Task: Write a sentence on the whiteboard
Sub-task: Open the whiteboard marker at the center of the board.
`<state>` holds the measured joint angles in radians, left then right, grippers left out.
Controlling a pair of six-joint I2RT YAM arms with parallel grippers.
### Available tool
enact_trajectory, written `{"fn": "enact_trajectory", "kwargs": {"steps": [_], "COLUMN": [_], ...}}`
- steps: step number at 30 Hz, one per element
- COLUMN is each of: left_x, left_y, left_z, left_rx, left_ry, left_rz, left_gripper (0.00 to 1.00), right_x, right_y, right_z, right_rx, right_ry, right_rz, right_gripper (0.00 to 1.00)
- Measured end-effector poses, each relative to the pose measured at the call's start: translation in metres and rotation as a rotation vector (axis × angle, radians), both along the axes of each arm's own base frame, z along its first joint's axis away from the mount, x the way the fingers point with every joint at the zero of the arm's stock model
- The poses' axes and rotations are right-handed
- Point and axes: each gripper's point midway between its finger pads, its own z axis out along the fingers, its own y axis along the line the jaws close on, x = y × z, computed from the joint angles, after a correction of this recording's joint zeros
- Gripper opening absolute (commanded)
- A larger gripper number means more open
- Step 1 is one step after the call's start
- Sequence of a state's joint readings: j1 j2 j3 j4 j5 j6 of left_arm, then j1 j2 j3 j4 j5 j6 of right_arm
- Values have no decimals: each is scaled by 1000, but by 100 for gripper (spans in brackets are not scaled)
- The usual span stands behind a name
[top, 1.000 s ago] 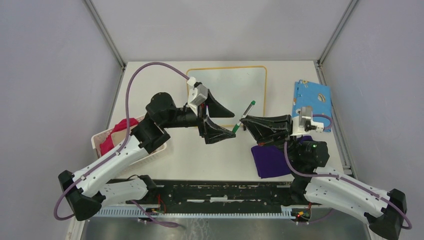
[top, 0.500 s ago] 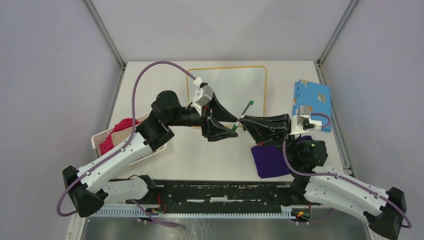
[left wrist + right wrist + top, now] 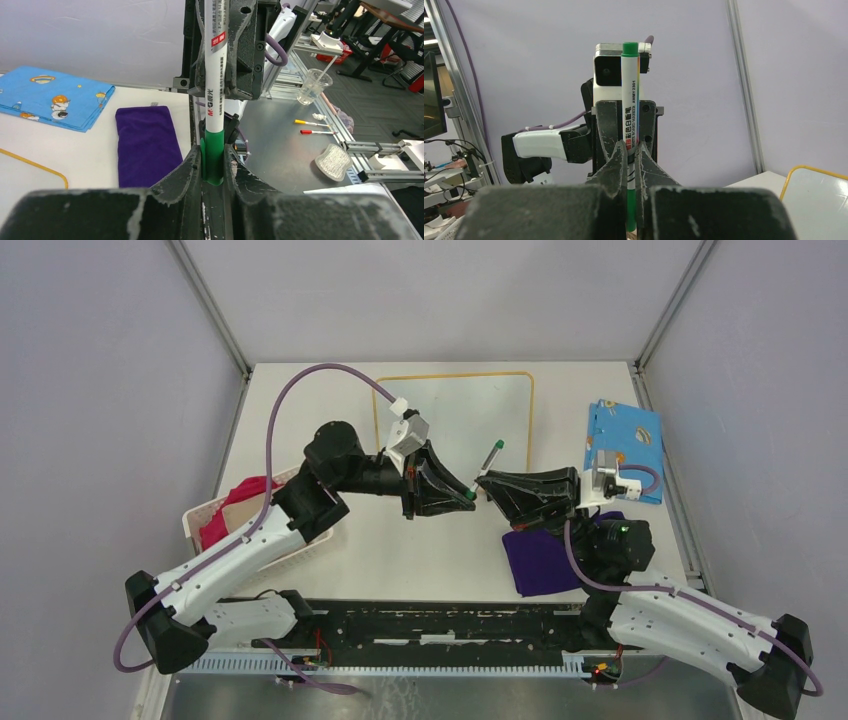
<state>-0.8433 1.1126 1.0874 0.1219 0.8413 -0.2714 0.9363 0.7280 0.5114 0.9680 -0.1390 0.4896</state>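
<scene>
Two sets of jaws share one pen. My left gripper (image 3: 214, 159) is pinched onto the green plastic cap (image 3: 215, 150). My right gripper (image 3: 630, 152) is clamped on the barrel of the slim white marker (image 3: 629, 100). The marker hangs in the air between them. Its long axis slants from the cap at the left jaws up and away toward the far right. I reckon a straight pull along that line uncaps it. The glossy white rectangular whiteboard with the yellow-orange rim (image 3: 465, 405) lies flat just beyond both grippers, with no sentence on it yet.
</scene>
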Motion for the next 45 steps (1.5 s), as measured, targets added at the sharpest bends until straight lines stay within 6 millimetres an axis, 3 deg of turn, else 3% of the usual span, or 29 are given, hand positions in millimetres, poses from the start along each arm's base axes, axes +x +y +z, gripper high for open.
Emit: {"fn": "enact_trajectory", "kwargs": {"steps": [3,6,8,13,22,27,34,40,45], "left_x": [0,0,2,14,54,59,55,64,69], "left_y": [0,0,1,6,47,55,64,86,93], "left_z": [-2,-4,-6,-13,-25,-49,-75,-70,-57], "left_rx": [9,20,30,81,234,396,618,663,652], "left_ry": [8,17,26,9,-244,-489,-931,-1148,-1195], "left_rz": [0,4,20,109,433,512,500,572,634], "left_gripper": [2,2,2,2,2,2,2,2,2], "right_x": [1,2,3,2,-11,-1,18,26,21], "right_y": [1,2,3,-7,-60,-66,-47,-36,-27], "right_z": [-2,-3,-4,7,35,19,-11,-45,-54], "right_rx": [-8,-27,-62,-168,-380,-528,-720,-806,-806], "right_ry": [9,21,27,15,-46,12,89,145,158], "right_rz": [2,1,-11,-79,-260,-316,-311,-288,-237], "right_gripper": [36,70,81,84,83,83,81,81,81]}}
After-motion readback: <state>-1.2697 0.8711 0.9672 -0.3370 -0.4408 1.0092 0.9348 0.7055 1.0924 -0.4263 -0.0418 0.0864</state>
